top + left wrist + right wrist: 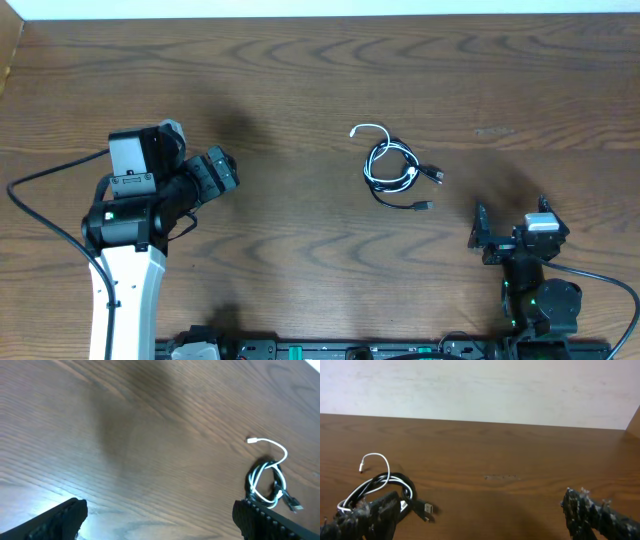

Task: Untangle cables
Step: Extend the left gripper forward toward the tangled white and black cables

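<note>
— Which step?
— The start, I'd say: cables (pixel 392 165) sit tangled mid bench (pixel 300 60), untouched. Left fingers (pixel 60 517) and right fingers (pixel 600 515) are spread, empty.
— Next?
— Reach in and pinch one strand.

From overhead we look straight down on the whole table (pixel 300 60) from well above, with the left arm (pixel 125 250) and right arm (pixel 535 290) at the frame's lower edge. From the left wrist we look close and steeply down at the wood, the left fingers (pixel 60 517) in the bottom corners. From the right wrist we sit low, facing nearly level across the table to the pale wall (pixel 480 390), the right fingers (pixel 592 510) below. All three views share the tangled cables (pixel 392 165).
</note>
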You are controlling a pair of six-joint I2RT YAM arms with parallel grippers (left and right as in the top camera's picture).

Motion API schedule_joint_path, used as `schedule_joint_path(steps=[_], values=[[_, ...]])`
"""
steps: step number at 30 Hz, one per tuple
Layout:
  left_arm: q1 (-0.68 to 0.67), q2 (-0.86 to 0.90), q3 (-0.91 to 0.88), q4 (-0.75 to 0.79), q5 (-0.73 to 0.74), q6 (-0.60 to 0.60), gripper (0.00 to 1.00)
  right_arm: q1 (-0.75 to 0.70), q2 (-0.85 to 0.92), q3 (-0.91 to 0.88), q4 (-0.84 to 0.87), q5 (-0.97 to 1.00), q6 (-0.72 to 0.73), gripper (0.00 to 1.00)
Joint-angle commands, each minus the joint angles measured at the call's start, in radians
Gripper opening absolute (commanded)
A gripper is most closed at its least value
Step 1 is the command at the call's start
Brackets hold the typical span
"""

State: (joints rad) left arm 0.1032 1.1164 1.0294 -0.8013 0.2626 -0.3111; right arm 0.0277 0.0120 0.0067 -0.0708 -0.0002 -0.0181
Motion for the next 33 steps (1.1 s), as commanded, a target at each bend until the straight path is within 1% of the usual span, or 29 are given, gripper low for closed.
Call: schedule_joint_path(steps=[1, 5, 6, 7, 8, 9, 11, 13, 18, 25, 33], values=[[0.002, 0.002, 0.021, -0.002, -0.031, 0.026, 0.98, 0.006, -0.003, -0.001, -0.005, 0.001, 0.006, 0.99], [0.002, 0.003, 0.020, -0.002, -0.015, -0.019, 0.98, 0.006, -0.003, -0.001, -0.005, 0.001, 0.006, 0.99], [0.002, 0.006, 0.019, -0.003, -0.001, -0.027, 0.77, 0.006, -0.003, -0.001, -0.005, 0.001, 0.006, 0.99], [0.002, 0.008, 0.018, -0.002, 0.018, -0.027, 0.36, 0.006, -0.003, -0.001, -0.005, 0.001, 0.006, 0.99], [0.002, 0.012, 0.014, -0.001, 0.033, -0.037, 0.21, 0.006, -0.003, -0.001, -0.005, 0.001, 0.006, 0.99], [0.002, 0.016, 0.011, -0.001, 0.040, -0.056, 0.08, 0.006, -0.003, -0.001, -0.005, 0.001, 0.006, 0.99], [-0.008, 0.034, 0.006, 0.003, 0.040, -0.086, 0.08, 0.006, -0.003, -0.001, -0.005, 0.001, 0.006, 0.99], [-0.027, 0.060, 0.006, 0.010, 0.040, -0.088, 0.08, 0.006, -0.003, -0.001, -0.005, 0.001, 0.006, 0.99], [-0.108, 0.153, 0.006, 0.041, 0.040, -0.130, 0.08, 0.006, -0.003, -0.001, -0.005, 0.001, 0.006, 0.99], [-0.222, 0.300, 0.006, 0.098, 0.040, -0.134, 0.08, 0.006, -0.003, -0.001, -0.005, 0.001, 0.006, 0.99], [-0.283, 0.411, 0.006, 0.115, 0.040, -0.159, 0.09, 0.006, -0.003, -0.001, -0.005, 0.001, 0.006, 0.99]])
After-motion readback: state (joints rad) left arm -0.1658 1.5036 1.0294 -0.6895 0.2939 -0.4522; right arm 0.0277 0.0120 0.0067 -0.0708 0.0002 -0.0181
